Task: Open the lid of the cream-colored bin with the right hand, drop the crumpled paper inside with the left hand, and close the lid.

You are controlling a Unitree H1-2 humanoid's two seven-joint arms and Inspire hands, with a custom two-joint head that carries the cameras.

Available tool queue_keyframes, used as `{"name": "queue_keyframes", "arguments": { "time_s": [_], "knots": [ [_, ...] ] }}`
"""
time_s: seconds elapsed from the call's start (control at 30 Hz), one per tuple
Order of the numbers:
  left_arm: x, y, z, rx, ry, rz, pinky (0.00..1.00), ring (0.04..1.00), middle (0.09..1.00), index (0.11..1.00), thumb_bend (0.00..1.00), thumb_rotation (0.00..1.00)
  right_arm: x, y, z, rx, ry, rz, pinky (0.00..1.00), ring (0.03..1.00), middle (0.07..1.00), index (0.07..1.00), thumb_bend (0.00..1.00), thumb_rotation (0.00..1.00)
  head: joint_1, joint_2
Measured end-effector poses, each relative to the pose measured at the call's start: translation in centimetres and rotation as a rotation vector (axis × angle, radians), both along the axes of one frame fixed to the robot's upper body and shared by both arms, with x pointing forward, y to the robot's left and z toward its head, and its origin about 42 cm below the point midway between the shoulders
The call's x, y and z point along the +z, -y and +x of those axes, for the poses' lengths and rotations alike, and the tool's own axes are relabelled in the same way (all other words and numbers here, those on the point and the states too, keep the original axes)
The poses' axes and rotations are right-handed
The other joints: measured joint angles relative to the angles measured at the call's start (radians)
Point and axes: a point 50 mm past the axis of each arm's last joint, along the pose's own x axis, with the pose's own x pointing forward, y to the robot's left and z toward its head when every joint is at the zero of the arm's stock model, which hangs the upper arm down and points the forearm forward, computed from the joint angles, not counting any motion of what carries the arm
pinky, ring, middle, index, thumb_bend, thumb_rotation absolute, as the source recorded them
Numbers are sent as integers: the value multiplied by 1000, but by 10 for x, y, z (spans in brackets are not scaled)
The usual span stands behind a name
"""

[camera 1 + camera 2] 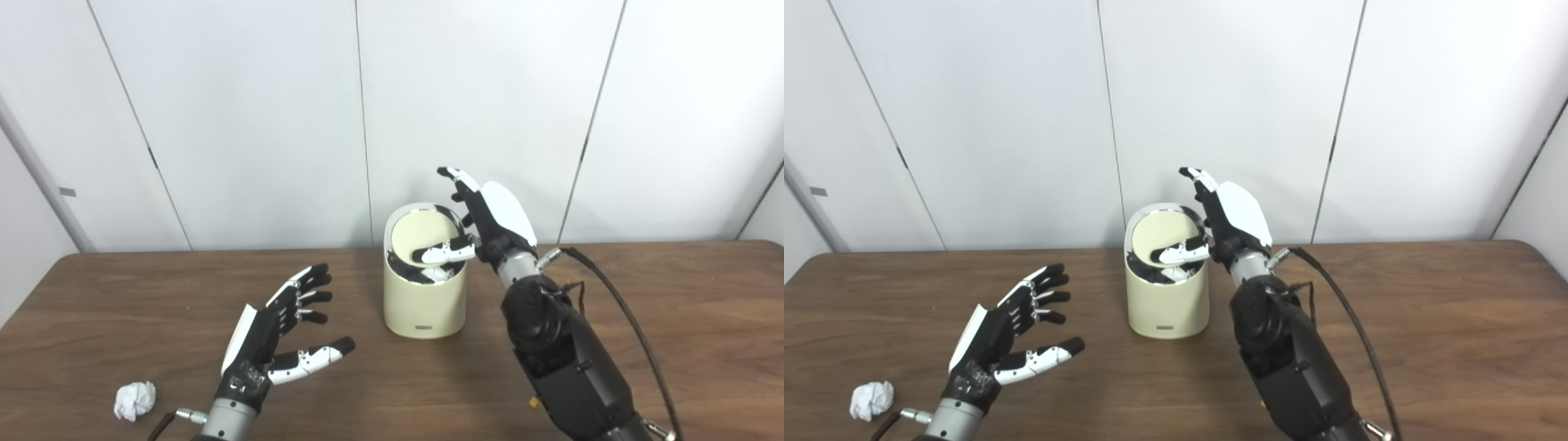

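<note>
Lying near the front-left corner of the table (674,318), crumpled paper (135,400) sits alone on the wood, untouched. Just right of it, left hand (278,334) hovers above the tabletop, palm turned inward, fingers spread, holding nothing; well apart from the bin. Right arm (563,361) comes in from the front edge right of center, black forearm with a cable looping off its right side. Cream-colored bin (424,300) stands upright near the middle of the back edge. Its lid (419,236) is shut, cream top side facing the camera, dark reflections showing in the shiny rim. Right hand (490,217) is at the bin's right rim, thumb (444,252) reaching over the front part of the lid, other fingers extended upward and spread; not clamped on anything. Whether the thumb touches the lid, cannot tell. White wall panels behind the table.
</note>
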Motion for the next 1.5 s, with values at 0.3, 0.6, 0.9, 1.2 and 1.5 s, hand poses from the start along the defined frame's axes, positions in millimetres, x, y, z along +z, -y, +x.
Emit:
{"name": "queue_keyframes", "arguments": {
  "time_s": [0.3,0.6,0.9,1.2,1.5],
  "knots": [
    [0,0,0,1,0,6,668,787,856,883,759,178,5,22,-10,-13,10,127,624,811,920,909,684,449,0,0],
    [-1,0,0,2,-9,4,657,795,861,887,758,177,-28,45,-43,26,7,230,627,837,927,914,764,518,3,5],
    [-1,0,0,3,-9,4,662,788,857,882,759,182,-65,72,-79,40,-26,234,692,855,938,975,871,463,5,6],
    [-1,4,1,-1,-8,7,642,781,852,876,771,170,-81,83,-107,86,-73,232,731,895,977,994,872,462,213,-17],
    [4,24,-2,20,2,15,576,758,856,877,760,158,-83,100,-111,118,-118,230,814,927,1000,1000,840,309,408,-35]
  ]
}}
